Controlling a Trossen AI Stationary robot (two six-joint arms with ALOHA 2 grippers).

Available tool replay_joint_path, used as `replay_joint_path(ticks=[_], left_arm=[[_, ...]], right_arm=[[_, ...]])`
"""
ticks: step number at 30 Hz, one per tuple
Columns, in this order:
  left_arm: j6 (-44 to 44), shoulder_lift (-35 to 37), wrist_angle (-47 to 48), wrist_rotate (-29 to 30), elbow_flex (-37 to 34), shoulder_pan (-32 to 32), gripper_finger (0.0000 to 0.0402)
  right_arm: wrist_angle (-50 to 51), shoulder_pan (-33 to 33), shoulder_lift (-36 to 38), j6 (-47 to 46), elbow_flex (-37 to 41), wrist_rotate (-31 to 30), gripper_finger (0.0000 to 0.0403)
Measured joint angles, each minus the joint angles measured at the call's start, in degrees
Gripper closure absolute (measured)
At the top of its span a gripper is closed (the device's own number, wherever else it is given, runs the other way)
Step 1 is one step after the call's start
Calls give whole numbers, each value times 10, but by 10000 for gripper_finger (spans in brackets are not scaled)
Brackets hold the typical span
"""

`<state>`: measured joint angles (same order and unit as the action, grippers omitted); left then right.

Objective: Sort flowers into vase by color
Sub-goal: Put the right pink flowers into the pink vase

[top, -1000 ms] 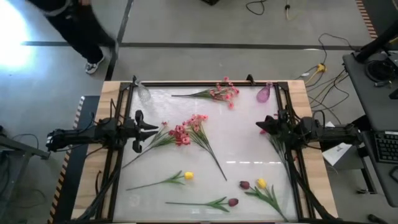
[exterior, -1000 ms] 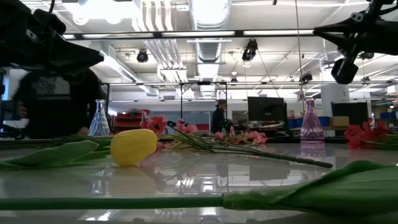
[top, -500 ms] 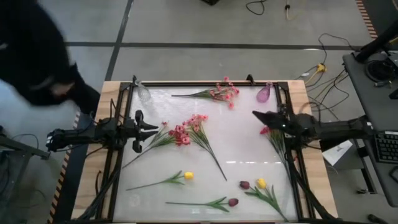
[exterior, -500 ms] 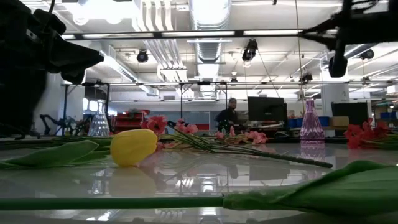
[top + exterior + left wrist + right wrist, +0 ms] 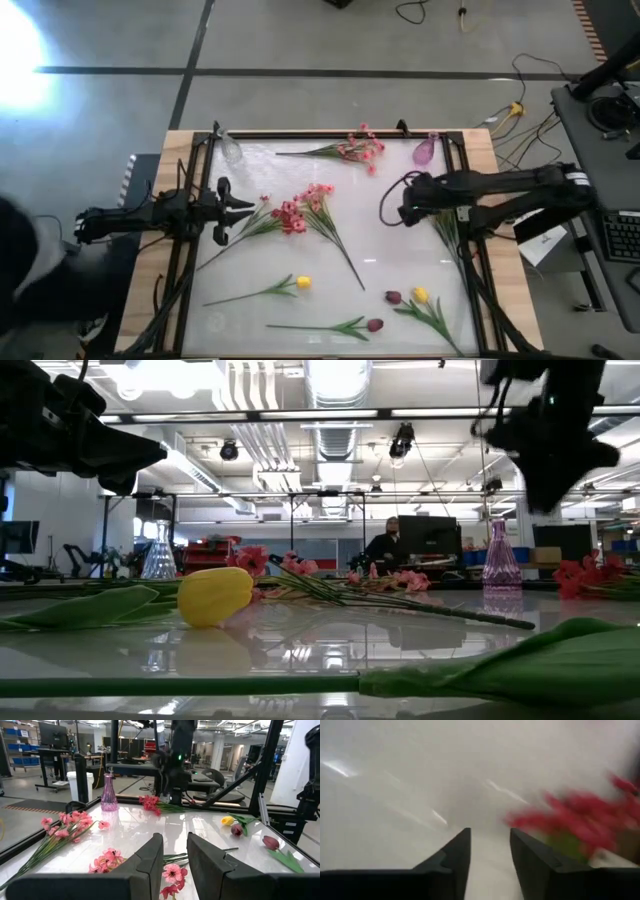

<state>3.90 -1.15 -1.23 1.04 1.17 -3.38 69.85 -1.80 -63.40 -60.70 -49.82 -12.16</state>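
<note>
One by one, pinch the light, floppy fake flowers, lying flat near and far from the tall pink glass vase, by their thin green stems, using right gripper near that vase or far-off left gripper, both spread and empty.

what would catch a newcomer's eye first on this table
Probably the artificial flowers strewn flat across the glossy white table: a pink blossom spray near the middle beside the left end effector, and a small yellow tulip bud nearer the front. Next, the right end effector, open and empty over bare table, and the pink glass vase at the far right corner.
</note>
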Motion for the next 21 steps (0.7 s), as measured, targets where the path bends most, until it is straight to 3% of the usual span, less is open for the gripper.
replay_joint_path(ticks=[5, 11, 15, 21], left_arm=[[0, 0, 0, 0, 0, 0, 326], [0, 0, 0, 0, 0, 0, 326], [0, 0, 0, 0, 0, 0, 326], [0, 0, 0, 0, 0, 0, 326]], right_arm=[[12, -35, -79, 69, 27, 73, 216], [35, -90, -139, 106, 59, 97, 190], [18, -129, -158, 161, 83, 142, 189], [-17, -169, -193, 209, 118, 148, 223]])
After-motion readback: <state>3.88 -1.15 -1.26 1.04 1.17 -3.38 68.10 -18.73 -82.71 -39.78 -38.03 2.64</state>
